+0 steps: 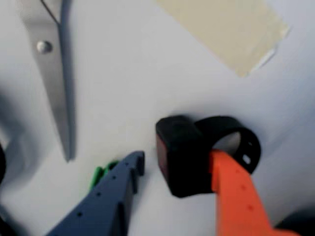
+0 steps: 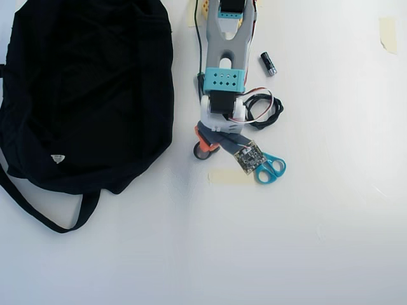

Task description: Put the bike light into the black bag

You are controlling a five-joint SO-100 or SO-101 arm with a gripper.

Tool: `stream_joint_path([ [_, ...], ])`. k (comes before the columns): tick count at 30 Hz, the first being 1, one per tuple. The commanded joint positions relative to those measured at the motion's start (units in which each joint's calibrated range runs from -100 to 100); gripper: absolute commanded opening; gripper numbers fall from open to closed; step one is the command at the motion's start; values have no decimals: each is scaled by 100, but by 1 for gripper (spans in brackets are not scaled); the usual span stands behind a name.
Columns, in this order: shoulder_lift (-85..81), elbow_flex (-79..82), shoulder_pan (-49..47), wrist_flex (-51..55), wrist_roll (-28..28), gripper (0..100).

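Note:
In the wrist view the bike light (image 1: 183, 156) lies on the white table, its stubby black body toward me and its strap loop (image 1: 239, 137) to the right. My gripper (image 1: 177, 160) is open and straddles the body. The orange finger (image 1: 231, 191) rests against the body's right side, where the loop starts. A narrow strip of table shows between the blue finger (image 1: 123, 182) and the body's left side. In the overhead view the bike light (image 2: 201, 154) peeks out under the gripper (image 2: 205, 145). The black bag (image 2: 89, 95) lies flat just to the left.
Scissors lie close by, with blades (image 1: 51, 73) left of the gripper in the wrist view and teal handles (image 2: 270, 168). A coiled black cable (image 2: 264, 109) and a small black cylinder (image 2: 268, 63) lie right of the arm (image 2: 226, 63). A beige tape patch (image 2: 229, 176) sits in front.

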Motion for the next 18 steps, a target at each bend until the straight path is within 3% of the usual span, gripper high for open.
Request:
stream_joint_path([
  [1,-72,-143,109,-129,55,17],
  [18,169,-107,162,-275,149,17],
])
